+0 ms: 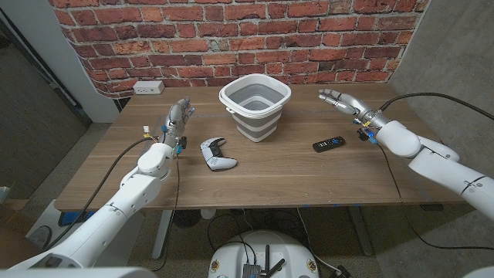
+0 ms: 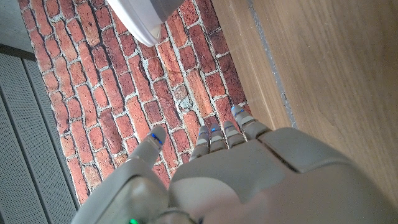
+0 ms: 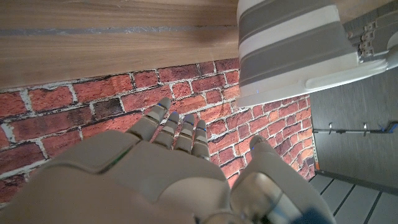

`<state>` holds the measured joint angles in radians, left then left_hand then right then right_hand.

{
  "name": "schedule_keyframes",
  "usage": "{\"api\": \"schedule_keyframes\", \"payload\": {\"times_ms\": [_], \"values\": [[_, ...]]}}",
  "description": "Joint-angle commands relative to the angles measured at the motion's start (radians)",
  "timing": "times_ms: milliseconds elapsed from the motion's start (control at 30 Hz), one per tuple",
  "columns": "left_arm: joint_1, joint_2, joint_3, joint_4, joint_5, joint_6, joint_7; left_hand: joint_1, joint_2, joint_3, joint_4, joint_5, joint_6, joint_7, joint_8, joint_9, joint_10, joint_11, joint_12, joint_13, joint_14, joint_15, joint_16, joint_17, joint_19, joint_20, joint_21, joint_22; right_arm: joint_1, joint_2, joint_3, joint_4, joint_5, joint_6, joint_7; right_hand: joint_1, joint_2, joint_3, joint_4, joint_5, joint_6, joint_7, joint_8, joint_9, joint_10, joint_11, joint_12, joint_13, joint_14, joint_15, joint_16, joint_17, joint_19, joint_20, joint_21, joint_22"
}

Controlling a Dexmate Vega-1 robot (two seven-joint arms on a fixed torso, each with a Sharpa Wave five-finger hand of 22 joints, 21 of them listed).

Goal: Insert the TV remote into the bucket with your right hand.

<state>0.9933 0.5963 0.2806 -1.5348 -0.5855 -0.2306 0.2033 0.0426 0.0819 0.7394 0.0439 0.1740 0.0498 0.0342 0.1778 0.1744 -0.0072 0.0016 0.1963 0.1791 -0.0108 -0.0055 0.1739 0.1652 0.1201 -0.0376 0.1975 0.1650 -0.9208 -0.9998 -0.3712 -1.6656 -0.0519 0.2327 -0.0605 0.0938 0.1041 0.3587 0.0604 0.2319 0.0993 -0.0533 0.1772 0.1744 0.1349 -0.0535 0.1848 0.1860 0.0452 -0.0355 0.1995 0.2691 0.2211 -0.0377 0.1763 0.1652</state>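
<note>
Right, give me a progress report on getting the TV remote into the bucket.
Nothing looks done yet. The black TV remote lies on the wooden table, to the right of the grey-and-white collapsible bucket, not in it. The right hand is above the table behind the remote, open and holding nothing; the left hand is idle near a white game controller. Left: reach, grip, lift, drop into bucket.

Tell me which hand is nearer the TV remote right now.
The right hand. It hovers just behind the TV remote, empty. The left hand is across the table, beyond the game controller and the bucket.
</note>
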Motion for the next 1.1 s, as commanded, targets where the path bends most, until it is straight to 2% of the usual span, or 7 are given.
{"api": "schedule_keyframes", "payload": {"times_ms": [33,200,300,467,567,767,1100], "values": [[0.001,0.004,-0.006,-0.008,-0.006,0.014,0.009,0.005,0.089,0.009,-0.004,0.004,0.008,-0.001,0.007,0.001,0.009,0.001,0.004,0.003,0.006,0.0,0.005,0.005,0.01,-0.041,-0.004,0.006,0.026,-0.091,-0.008,-0.021,-0.109,0.011,0.072,0.018,0.011,0.004,-0.016,-0.007,-0.017,-0.007,-0.002,0.004,-0.009,-0.002,-0.002,0.003,-0.007,-0.042,0.004,-0.002,0.003,-0.002,0.008,0.003],[0.001,-0.003,-0.01,-0.004,-0.008,0.005,0.015,0.008,0.093,0.01,-0.005,0.004,0.009,-0.001,0.007,0.002,0.01,0.001,0.004,0.003,0.007,0.001,0.005,0.005,0.01,-0.039,-0.004,0.006,0.029,-0.115,-0.01,-0.022,-0.129,0.01,0.101,0.059,0.013,0.023,-0.058,-0.017,-0.032,-0.025,0.004,0.005,-0.01,-0.004,0.005,0.006,0.01,-0.025,0.012,-0.011,0.015,0.014,0.014,0.003],[-0.001,-0.004,-0.009,-0.004,-0.004,0.01,0.022,0.01,0.097,0.013,-0.006,0.003,0.011,0.0,0.007,0.002,0.014,0.003,0.005,0.003,0.009,0.0,0.006,0.005,0.011,-0.038,-0.004,0.006,0.034,-0.141,-0.013,-0.044,-0.155,-0.002,0.132,0.116,0.018,0.051,-0.113,-0.03,-0.032,-0.047,0.012,0.006,-0.004,-0.004,0.01,0.008,0.009,-0.026,0.012,-0.02,0.015,0.012,0.013,0.003],[-0.014,-0.018,-0.004,0.019,-0.003,-0.005,0.016,0.013,0.1,0.015,-0.007,0.003,0.014,0.0,0.008,0.002,0.016,0.0,0.006,0.003,0.01,0.001,0.006,0.005,0.011,-0.038,-0.004,0.006,0.054,-0.177,-0.018,-0.075,-0.168,-0.025,0.215,0.175,0.006,0.073,-0.176,-0.034,-0.042,-0.061,0.014,0.008,-0.016,0.003,0.009,0.012,-0.01,-0.013,0.006,-0.028,0.003,0.032,0.008,0.003],[-0.019,-0.017,-0.001,0.022,0.001,-0.003,0.016,0.014,0.101,0.015,-0.008,0.003,0.014,0.0,0.008,0.002,0.015,0.001,0.005,0.003,0.009,0.0,0.006,0.005,0.012,-0.039,-0.004,0.006,0.068,-0.191,-0.022,-0.087,-0.176,-0.034,0.256,0.199,0.002,0.082,-0.201,-0.031,-0.054,-0.072,0.013,0.009,-0.022,0.001,0.01,0.014,-0.021,-0.011,0.004,-0.03,-0.004,0.052,0.008,0.003],[-0.015,-0.016,-0.001,0.013,0.004,0.007,0.03,0.017,0.103,0.017,-0.009,0.002,0.016,0.0,0.008,0.002,0.015,0.002,0.005,0.003,0.009,0.002,0.006,0.005,0.011,-0.038,-0.004,0.006,0.071,-0.226,-0.013,-0.114,-0.162,-0.059,0.32,0.237,-0.006,0.096,-0.232,-0.02,-0.067,-0.08,0.015,0.012,-0.027,0.013,0.014,0.019,-0.034,0.014,0.005,-0.032,-0.009,0.08,0.009,0.005],[0.002,-0.013,-0.004,-0.001,0.003,0.016,0.043,0.021,0.105,0.017,-0.01,0.001,0.019,-0.001,0.009,0.002,0.016,0.002,0.004,0.003,0.009,0.002,0.006,0.005,0.011,-0.038,-0.004,0.006,0.103,-0.254,-0.022,-0.158,-0.153,-0.114,0.443,0.327,-0.051,0.122,-0.25,0.029,-0.107,-0.081,0.016,0.017,-0.064,0.031,0.013,0.033,-0.098,0.073,-0.003,-0.035,-0.039,0.141,0.006,0.005]]}}
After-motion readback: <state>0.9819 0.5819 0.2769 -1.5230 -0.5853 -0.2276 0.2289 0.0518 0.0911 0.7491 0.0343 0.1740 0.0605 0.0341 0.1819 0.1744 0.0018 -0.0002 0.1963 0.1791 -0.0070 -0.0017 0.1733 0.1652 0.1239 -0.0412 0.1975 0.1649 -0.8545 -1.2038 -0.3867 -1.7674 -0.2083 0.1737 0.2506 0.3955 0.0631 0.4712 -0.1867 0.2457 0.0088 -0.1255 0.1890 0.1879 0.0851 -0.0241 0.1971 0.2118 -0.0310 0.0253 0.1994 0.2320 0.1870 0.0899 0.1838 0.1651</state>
